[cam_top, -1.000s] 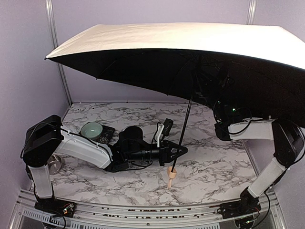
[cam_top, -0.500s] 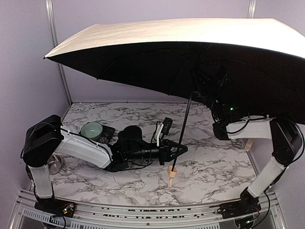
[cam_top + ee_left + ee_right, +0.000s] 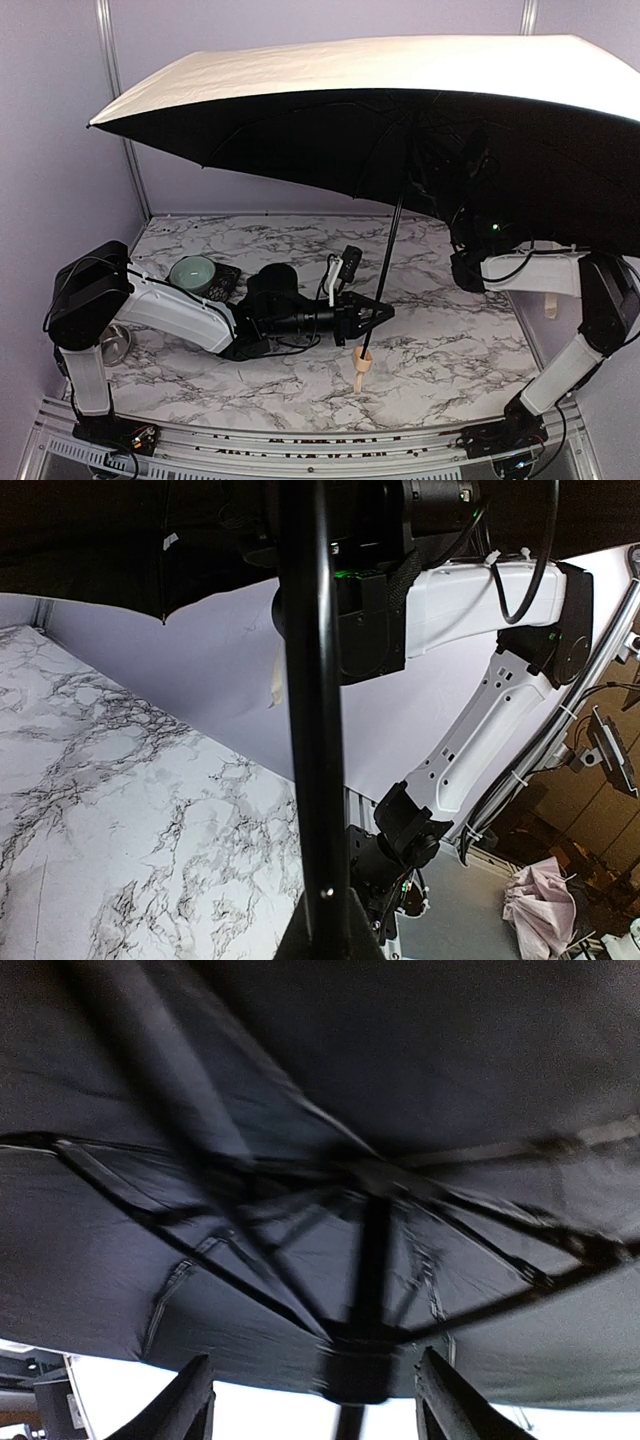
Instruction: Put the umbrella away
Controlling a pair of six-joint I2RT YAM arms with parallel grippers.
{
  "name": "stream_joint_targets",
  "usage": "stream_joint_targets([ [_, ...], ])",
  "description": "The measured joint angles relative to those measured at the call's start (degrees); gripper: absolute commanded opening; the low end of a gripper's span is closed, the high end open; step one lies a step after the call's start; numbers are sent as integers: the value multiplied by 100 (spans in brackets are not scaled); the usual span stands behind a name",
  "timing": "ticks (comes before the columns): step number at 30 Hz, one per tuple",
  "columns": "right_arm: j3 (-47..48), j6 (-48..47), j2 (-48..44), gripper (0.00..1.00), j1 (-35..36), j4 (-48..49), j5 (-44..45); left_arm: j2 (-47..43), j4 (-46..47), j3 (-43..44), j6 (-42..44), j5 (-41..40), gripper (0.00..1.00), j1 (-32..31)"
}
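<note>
Upward tipped the open umbrella (image 3: 350,90) since the earlier frame, the right gripper (image 3: 318,1392) shifting beneath it with fingers spread either side of the runner (image 3: 352,1370). Below, the left gripper (image 3: 372,315) pinched the shaft (image 3: 390,255) upright. Clamping the runner squarely before drawing it down seemed wise.

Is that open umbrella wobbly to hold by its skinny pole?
Probably top-heavy: the wide canopy spreads high above where the left end effector clamps the shaft. It would likely tip if released. The canopy looks floppy, the shaft stiff.

Open umbrella (image 3: 380,80) stands over the table (image 3: 450,350), bowl (image 3: 192,270) at left
</note>
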Motion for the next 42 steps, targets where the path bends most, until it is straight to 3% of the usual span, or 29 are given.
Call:
stream_joint_targets([
  [3, 0, -96, -98, 53, 24, 0, 13, 0, 4, 0, -11, 0, 0, 0],
  [9, -7, -118, -85, 40, 37, -11, 116, 0, 15, 0, -4, 2, 0, -2],
  [13, -7, -107, -15, 24, 42, -42, 153, 0, 11, 0, -7, 4, 0, -11],
  [17, 0, -142, -13, 0, 44, -66, 173, 0, 13, 0, 11, -2, 0, -13],
  [23, -2, -175, -13, 0, 50, -74, 227, 0, 15, 0, 15, 0, 0, -13],
  [26, -2, -201, -13, 26, 50, -94, 232, 0, 13, 0, 15, -2, 0, -13],
  [30, -13, -247, -17, 38, 50, -85, 295, 0, 13, -7, 13, -2, 0, -13],
  [31, -17, -264, -22, 37, 50, -72, 334, 0, 13, -9, 13, -4, 0, -13],
  [35, -90, -267, -26, 17, 50, -26, 428, 0, 13, -15, 11, -2, 0, -13],
  [38, -98, -313, -26, 13, 50, -20, 442, 0, 15, -20, 7, -4, 0, -13],
  [40, -101, -304, -26, 1, 50, -24, 437, 0, 20, -22, 4, -7, 0, -13],
  [42, -101, -315, -26, 0, 50, -28, 437, 0, 22, -24, 4, -4, 0, -13],
])
